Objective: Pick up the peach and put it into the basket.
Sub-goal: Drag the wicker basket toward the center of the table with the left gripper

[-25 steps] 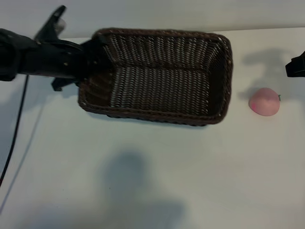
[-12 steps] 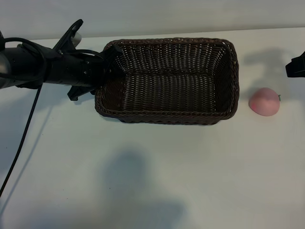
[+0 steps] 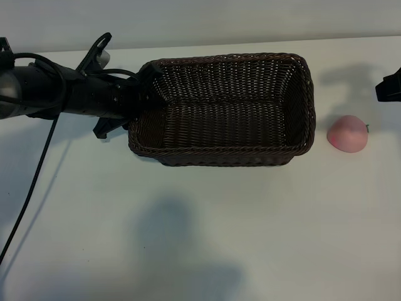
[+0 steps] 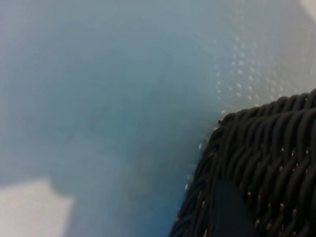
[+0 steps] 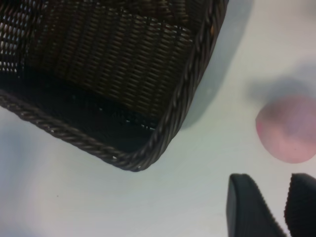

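Half the job so far is just repositioning: my left gripper (image 3: 139,100), clamped on the basket (image 3: 301,135) rim, has dragged it right, so the peach (image 3: 347,133) now sits just beside its right end. Right gripper (image 5: 270,207) hovers near the peach, jaws partly open and empty, so the pick hasn't started.

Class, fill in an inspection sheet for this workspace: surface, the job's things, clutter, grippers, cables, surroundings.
Surface: white table, bare, shadowed.
Job's things: basket empty, upright; peach on the table beside its right end, apart.
Clutter: nothing seen.
Grippers: left gripper grips the basket's left rim; right gripper slightly open, empty, near the peach.
Cables: black cable trails from the left arm.
Surroundings: pale wall behind.
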### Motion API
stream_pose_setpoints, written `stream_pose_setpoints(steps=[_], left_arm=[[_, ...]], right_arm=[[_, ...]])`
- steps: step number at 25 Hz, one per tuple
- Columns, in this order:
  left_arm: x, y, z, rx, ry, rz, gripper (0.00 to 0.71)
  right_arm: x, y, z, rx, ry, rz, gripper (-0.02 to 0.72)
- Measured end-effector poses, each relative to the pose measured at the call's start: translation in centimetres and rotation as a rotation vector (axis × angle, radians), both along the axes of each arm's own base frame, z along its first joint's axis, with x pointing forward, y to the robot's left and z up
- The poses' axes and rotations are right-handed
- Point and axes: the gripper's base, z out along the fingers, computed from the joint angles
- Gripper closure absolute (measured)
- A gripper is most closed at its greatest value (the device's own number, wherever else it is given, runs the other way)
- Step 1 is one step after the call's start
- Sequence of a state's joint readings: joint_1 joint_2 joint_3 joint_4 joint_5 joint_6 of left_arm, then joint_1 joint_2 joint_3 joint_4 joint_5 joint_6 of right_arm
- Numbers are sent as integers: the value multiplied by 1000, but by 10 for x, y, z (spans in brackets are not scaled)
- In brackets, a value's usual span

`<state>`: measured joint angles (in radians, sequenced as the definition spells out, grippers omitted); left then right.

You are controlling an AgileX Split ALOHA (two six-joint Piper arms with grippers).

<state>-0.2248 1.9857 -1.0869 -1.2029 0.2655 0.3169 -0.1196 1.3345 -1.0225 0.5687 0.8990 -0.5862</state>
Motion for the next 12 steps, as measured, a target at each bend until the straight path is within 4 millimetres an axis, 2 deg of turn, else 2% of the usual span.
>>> stream_pose_setpoints(steps=[9, 12], left_arm=[[0, -1, 0, 1, -2, -19, 320], [-1, -2, 0, -6, 3, -22, 252]], right_arm=[[0, 0, 0, 0, 0, 0, 458], [0, 0, 0, 0, 0, 0, 458]])
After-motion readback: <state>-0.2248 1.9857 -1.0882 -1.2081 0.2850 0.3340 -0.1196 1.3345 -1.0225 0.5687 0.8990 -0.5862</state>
